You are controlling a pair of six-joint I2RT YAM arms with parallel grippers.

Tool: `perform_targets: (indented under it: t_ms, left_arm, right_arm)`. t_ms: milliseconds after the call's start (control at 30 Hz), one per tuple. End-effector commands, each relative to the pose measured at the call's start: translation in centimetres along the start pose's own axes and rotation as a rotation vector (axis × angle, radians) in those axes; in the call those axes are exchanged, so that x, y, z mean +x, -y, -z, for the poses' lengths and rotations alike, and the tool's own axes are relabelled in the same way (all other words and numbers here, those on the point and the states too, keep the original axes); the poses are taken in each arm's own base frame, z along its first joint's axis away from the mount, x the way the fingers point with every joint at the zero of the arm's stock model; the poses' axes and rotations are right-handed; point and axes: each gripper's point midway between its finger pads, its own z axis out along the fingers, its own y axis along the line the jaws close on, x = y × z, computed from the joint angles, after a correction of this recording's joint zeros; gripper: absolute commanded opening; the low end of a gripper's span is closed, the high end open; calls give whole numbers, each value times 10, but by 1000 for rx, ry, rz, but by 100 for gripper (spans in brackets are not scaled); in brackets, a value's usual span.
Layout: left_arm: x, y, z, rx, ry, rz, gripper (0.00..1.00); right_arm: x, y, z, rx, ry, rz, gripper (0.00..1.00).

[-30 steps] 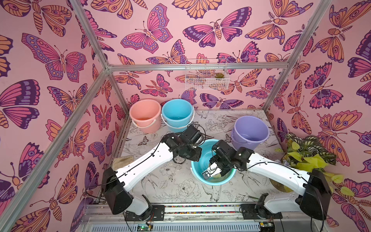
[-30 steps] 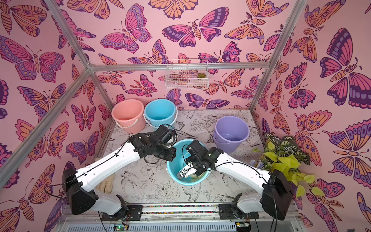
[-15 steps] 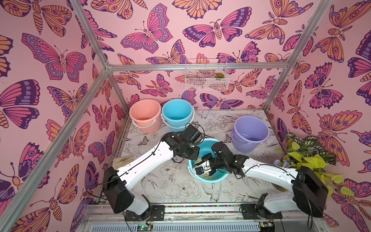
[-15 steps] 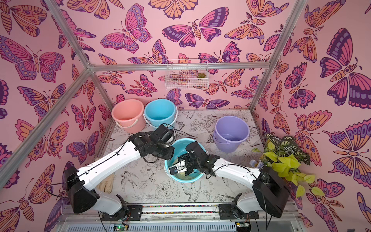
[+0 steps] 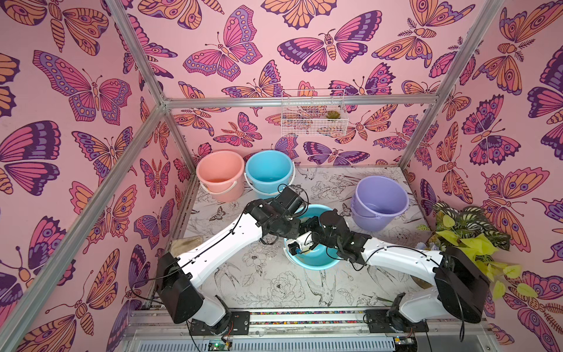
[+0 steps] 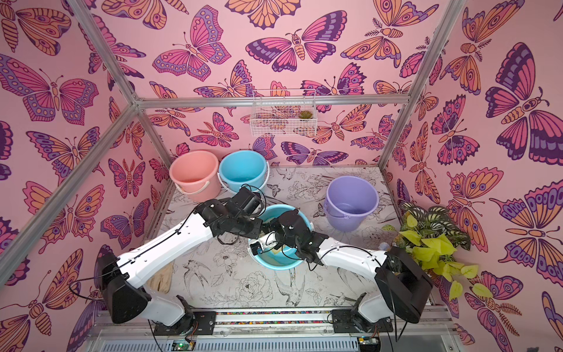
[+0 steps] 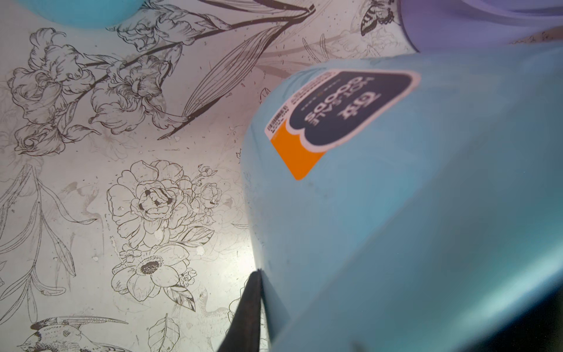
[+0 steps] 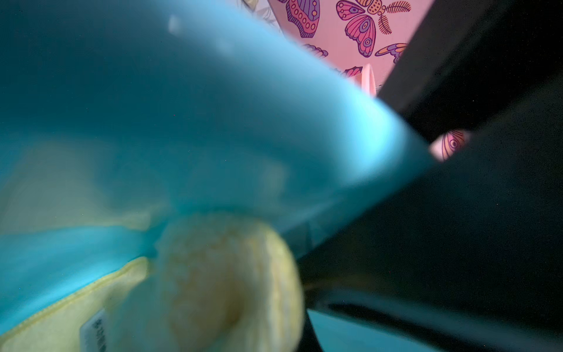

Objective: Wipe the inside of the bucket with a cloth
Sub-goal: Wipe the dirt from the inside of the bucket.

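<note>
The teal bucket [image 5: 316,260] [image 6: 281,263] stands tilted at mid-table. Its outer wall, with a navy and orange sticker, fills the right part of the left wrist view [image 7: 396,213]. My left gripper [image 7: 264,275] is shut on the bucket's rim, with one dark finger [image 7: 246,314] outside the wall and the other hidden inside. My right gripper [image 5: 300,247] [image 6: 261,245] reaches down into the bucket. It is shut on the pale yellow cloth [image 8: 213,283], which bunches against the inner wall [image 8: 182,122] and hides the fingers.
A pink bucket [image 5: 221,173] and a blue bucket [image 5: 269,170] stand at the back left, a purple bucket [image 5: 379,201] at the back right. A leafy plant [image 5: 469,234] is at the right edge. A tan rag [image 5: 185,243] lies by the left wall under my left arm.
My right gripper has swept leftward inside the bucket with the cloth. The bucket has shifted slightly left, with the left gripper still on its rim.
</note>
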Motion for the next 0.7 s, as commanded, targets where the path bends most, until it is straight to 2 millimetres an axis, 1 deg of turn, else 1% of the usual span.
perform_targets:
  t_ms: [0, 133, 200, 267, 367, 467, 667]
  left_arm:
    - [-6, 38, 22, 186, 42, 15, 0]
    - [-7, 37, 20, 180, 40, 15, 0]
    - [-7, 37, 19, 179, 38, 16, 0]
    - [-7, 39, 18, 183, 35, 11, 0]
    - [-8, 41, 18, 192, 28, 18, 0]
    - [-7, 44, 15, 205, 11, 19, 0]
    - [-7, 48, 15, 213, -15, 16, 0]
  right_arm:
    - [41, -26, 11, -135, -224, 157, 0]
    - [55, -39, 33, -220, -299, 203, 0]
    - [56, -44, 46, -247, -311, 204, 0]
    - [53, -47, 58, -259, -292, 189, 0]
    - [40, -48, 75, -253, -233, 161, 0]
    - [21, -38, 87, -183, -149, 171, 0]
    - [-2, 9, 110, -15, -77, 255, 0]
